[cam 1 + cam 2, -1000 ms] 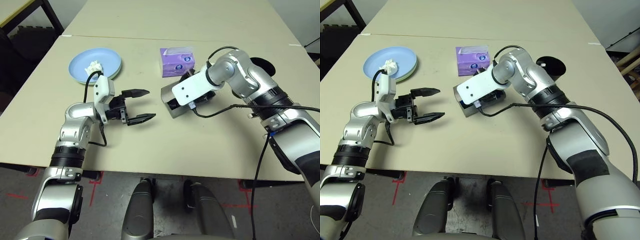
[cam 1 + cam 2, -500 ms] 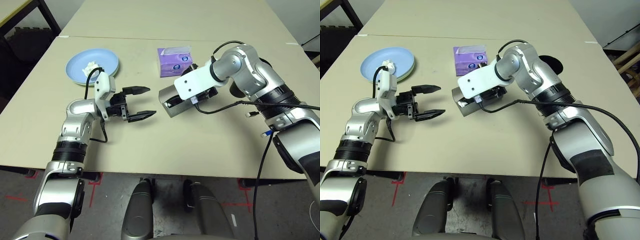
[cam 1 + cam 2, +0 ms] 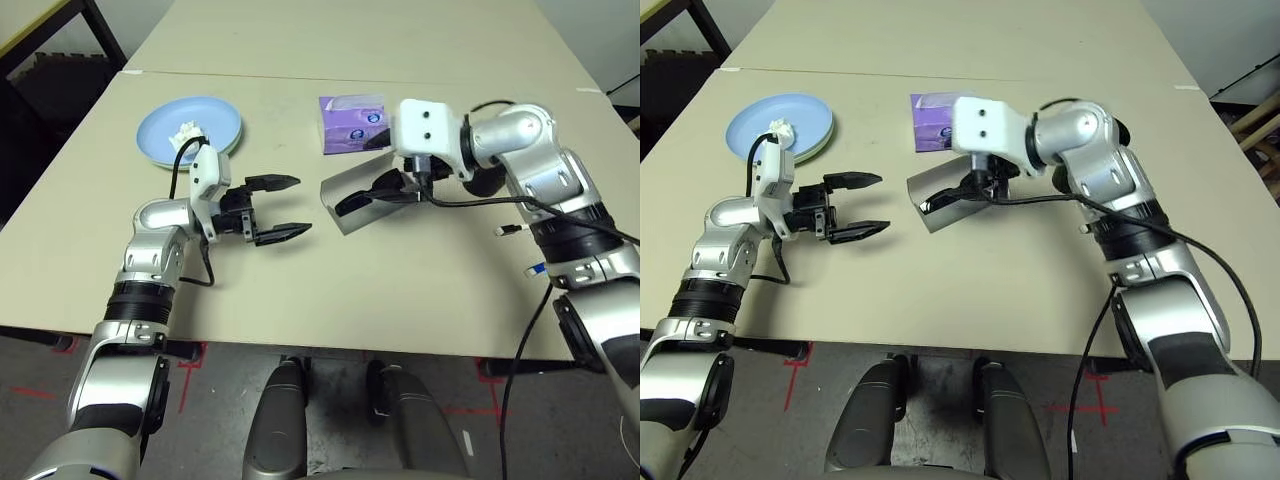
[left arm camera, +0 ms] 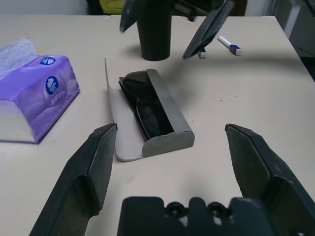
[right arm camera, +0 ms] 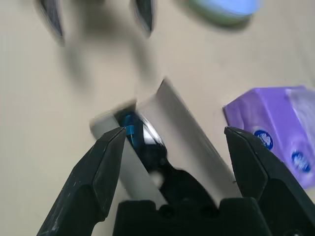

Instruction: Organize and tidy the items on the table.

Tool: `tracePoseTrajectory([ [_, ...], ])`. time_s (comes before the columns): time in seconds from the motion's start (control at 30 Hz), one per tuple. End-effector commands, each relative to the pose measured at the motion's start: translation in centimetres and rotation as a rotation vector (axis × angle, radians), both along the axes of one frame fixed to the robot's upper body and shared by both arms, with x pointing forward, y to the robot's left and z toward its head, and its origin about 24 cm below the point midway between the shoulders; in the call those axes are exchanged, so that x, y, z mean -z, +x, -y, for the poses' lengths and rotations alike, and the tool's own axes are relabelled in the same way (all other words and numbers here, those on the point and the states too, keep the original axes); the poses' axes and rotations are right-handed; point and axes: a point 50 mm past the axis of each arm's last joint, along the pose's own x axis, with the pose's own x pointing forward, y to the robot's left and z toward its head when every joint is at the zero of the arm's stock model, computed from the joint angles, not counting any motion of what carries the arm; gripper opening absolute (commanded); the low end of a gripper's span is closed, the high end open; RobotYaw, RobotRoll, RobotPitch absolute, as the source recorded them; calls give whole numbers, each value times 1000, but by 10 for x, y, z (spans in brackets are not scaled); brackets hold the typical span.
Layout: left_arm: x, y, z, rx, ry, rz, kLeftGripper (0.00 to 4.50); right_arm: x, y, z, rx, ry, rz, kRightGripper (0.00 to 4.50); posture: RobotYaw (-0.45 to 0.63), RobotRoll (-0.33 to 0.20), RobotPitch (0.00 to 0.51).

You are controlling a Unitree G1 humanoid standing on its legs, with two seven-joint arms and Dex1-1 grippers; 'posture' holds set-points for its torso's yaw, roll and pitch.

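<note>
The grey glasses case lies open at the middle of the table, lid raised, with the black sunglasses inside. My right gripper hovers just above the case's right end, open and holding nothing. My left gripper is open and empty, a short way left of the case and pointing at it. The light blue plate rests on a pale green one at the far left, with the white tissue wad on it. The black cup and a white pen are to the right of the case.
A purple tissue box sits just behind the case. A seam line crosses the far part of the table. Bare tabletop stretches along the near edge in front of both grippers.
My right forearm has swung back to the right and lifted off the case, which now shows open with its lid up. The left arm has held still.
</note>
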Motion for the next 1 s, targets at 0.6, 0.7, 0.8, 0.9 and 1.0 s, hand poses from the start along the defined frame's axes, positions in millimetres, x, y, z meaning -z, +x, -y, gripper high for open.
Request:
tracePoseTrajectory([
  [0.6, 1, 7, 1, 11, 39, -3, 4500, 74, -25, 69, 313, 613, -17, 4468, 112, 0, 213],
  [0.7, 1, 8, 1, -11, 41, 13, 4500, 81, -29, 77, 315, 616, -38, 4468, 114, 0, 215],
  [0.8, 0, 8, 0, -23, 35, 15, 4500, 86, -33, 84, 306, 607, -50, 4468, 122, 0, 219],
  [0.9, 1, 7, -1, -37, 32, 17, 4500, 92, -37, 91, 291, 574, -61, 4468, 130, 0, 223],
  [1.0, 0, 7, -4, -56, 33, 22, 4500, 95, -39, 95, 281, 548, -53, 4468, 136, 0, 222],
])
